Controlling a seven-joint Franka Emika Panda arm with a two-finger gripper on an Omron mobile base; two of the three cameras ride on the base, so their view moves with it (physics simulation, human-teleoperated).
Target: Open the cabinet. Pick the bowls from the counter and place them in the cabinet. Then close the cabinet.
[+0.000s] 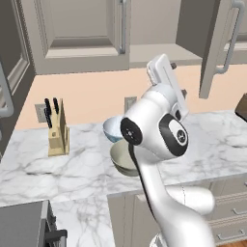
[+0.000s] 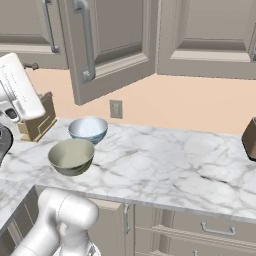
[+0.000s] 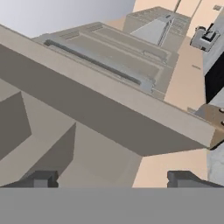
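Two fingertips (image 3: pixel 41 179) spread wide, hand (image 3: pixel 113 180) raised, facing the open cabinet (image 3: pixel 87 144)

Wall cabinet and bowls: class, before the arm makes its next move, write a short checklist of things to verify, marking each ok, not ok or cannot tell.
1. Wide grey-beige panelled wall cabinet has a door swung open: ok.
2. Both doors open: cannot tell.
3. Claw open, holding nothing: ok.
4. Pale blue-white ceramic bowl upright on the white marble counter: ok.
5. Olive-beige ceramic bowl upright beside it, near the counter's front edge: ok.
6. Bowls inside the cabinet: not ok, both on the counter.
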